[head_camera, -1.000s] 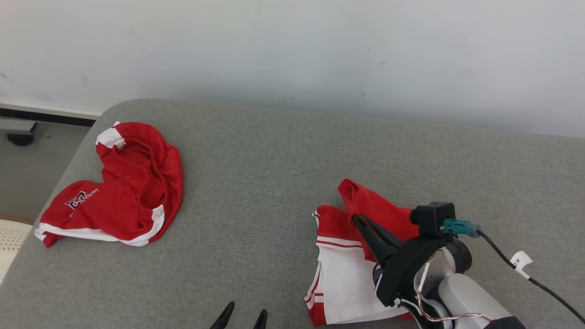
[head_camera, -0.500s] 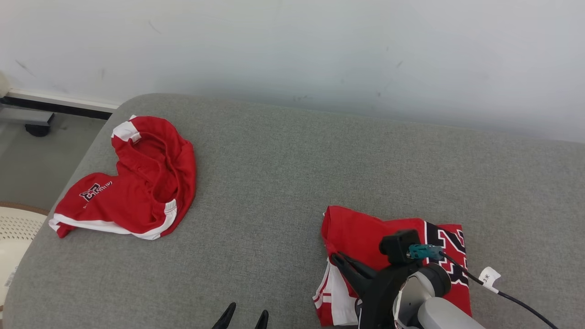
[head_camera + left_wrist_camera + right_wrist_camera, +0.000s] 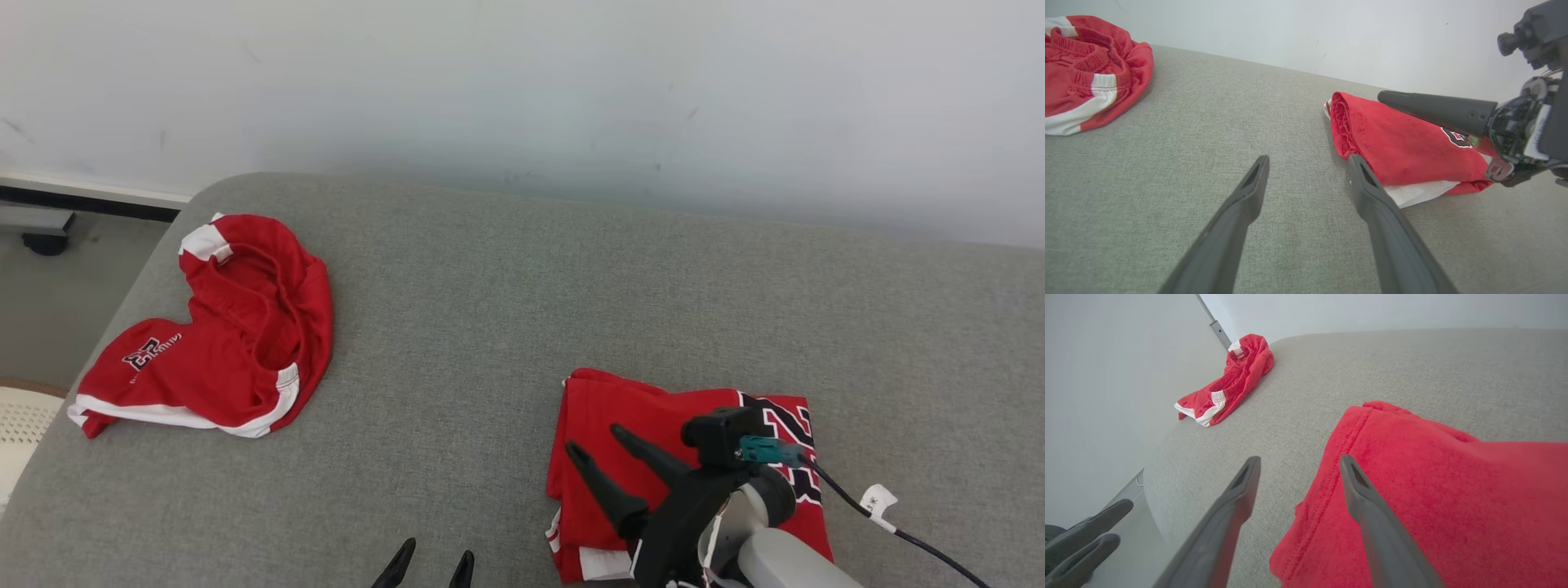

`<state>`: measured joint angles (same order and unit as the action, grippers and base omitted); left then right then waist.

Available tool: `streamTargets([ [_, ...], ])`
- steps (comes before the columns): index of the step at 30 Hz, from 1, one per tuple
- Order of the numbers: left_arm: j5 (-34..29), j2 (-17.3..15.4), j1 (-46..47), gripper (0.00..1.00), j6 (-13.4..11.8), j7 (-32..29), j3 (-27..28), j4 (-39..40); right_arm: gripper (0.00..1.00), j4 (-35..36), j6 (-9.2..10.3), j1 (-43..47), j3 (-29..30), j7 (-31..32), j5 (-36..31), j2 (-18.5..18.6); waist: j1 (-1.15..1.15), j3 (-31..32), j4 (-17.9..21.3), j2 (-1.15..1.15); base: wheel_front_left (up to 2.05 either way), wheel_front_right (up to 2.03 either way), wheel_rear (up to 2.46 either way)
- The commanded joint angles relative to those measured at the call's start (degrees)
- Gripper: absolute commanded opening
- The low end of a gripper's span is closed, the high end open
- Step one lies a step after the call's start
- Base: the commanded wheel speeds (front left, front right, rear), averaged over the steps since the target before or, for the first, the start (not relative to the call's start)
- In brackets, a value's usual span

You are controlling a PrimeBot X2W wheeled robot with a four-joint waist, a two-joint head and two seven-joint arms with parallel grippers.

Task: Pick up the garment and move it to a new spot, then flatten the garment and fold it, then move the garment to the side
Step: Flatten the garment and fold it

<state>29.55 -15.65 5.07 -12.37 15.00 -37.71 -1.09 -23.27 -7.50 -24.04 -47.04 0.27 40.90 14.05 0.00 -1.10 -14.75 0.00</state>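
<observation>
Grey upholstered surface (image 3: 506, 286) runs back to a white wall (image 3: 522, 82) in the head view. The folded garment (image 3: 678, 457) lies low on the right, with number print on its right side. The right gripper (image 3: 594, 441) hovers over its left part, spread and holding nothing. The left gripper (image 3: 437, 554) peeks up from the bottom edge, and crumpled red shorts (image 3: 212, 335) lie well apart on the left. From the left wrist, the left gripper (image 3: 1308, 159) is spread and empty, its right tip just beside the garment's near corner, where a white layer shows under the red. One of the right gripper's fingers (image 3: 1433, 110) reaches out above the cloth. From the right wrist, the right gripper (image 3: 1299, 459) straddles the hemmed left edge of the folded garment (image 3: 1433, 490), one finger over bare cushion and one over red cloth. The fold looks finished, so the step in hand is likely the shift to the side. To do it well, the fingers should come down at that edge and pinch through every layer, not just the top one. Moving it low and slow would keep the stack from unfolding, and the setting-down spot should be kept clear of the shorts.
</observation>
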Motion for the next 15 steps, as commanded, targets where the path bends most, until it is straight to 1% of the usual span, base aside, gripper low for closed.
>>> streamTargets([
  [1, -0.4, -0.1, -0.6, 1.00, -0.2, 0.2, 0.2, 0.0, 1.00, 0.4, 0.02, -0.4, 0.3, -1.0, -0.3, 0.7, 0.00, 0.3, 0.8, 0.00, 0.00, 0.00, 0.00],
  [6, -0.5, -0.2, -0.9, 1.00, -0.8, 0.2, 1.3, 0.4, 1.00, 1.2, 0.02, -1.1, 2.0, -6.1, -3.0, 3.3, 0.00, 1.1, 3.4, 0.00, 0.00, 0.00, 0.00],
  [10, -0.8, -0.4, -0.6, 1.00, -1.3, 0.2, 2.7, 0.8, 1.00, -0.3, 0.02, -0.8, 4.3, -9.7, -5.9, 5.4, 0.00, 1.6, 6.1, 0.00, 0.00, 0.00, 0.00],
  [15, -1.7, -1.0, -0.2, 1.00, -2.1, 0.2, 5.3, 1.4, 1.00, -3.2, 0.02, 0.2, 7.9, -12.9, -9.9, 6.0, 0.00, 2.3, 9.6, 0.00, 0.00, 0.00, 0.00],
])
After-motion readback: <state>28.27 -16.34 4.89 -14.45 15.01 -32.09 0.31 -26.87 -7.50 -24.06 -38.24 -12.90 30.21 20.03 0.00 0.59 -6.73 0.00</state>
